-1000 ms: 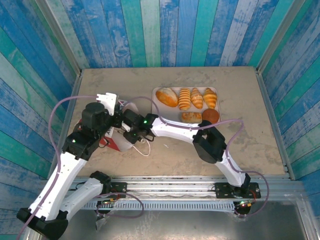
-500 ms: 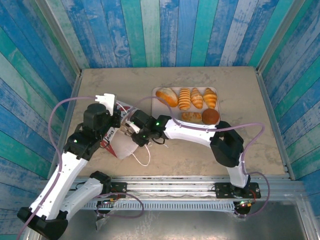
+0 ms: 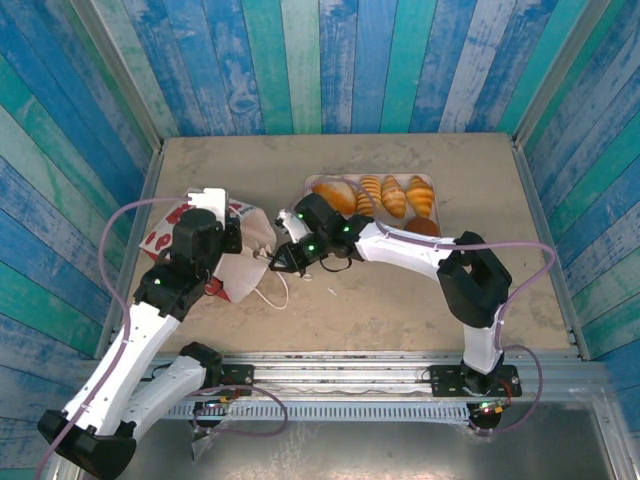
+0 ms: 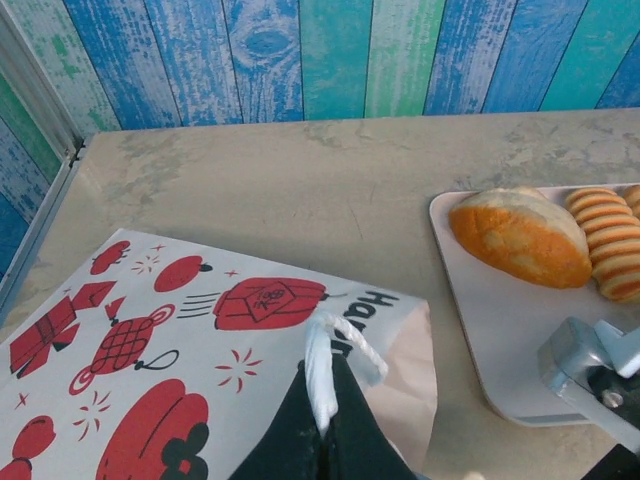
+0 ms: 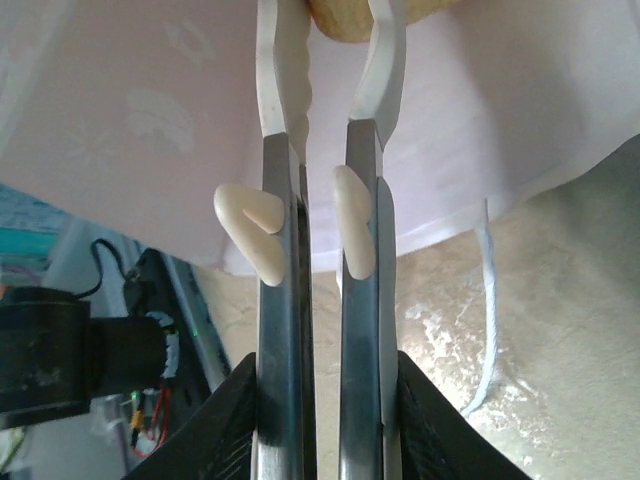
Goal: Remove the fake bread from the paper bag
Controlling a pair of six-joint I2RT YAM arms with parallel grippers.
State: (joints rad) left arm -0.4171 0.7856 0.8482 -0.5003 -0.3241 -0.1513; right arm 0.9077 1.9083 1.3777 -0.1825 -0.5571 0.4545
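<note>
Clamped on the string handle (image 4: pixel 322 365) of the paper bag (image 4: pixel 190 330), the left tool (image 4: pixel 325 440) holds it up nearly in place. At the bag's mouth, the right tool (image 5: pixel 330 50), slightly parted, seemingly pinches a pastry (image 5: pixel 340 18), probably bound for the tray (image 4: pixel 500 340).

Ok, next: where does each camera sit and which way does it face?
Top external: above, behind the arm bases, looking down; left gripper and right gripper at the paper bag.
Left wrist: looks over the bag toward tray and back wall; own fingers pinch the string handle.
Right wrist: looks along its fingers, which clamp a bread piece, at the bag.
Shared: the bag, all three.
</note>
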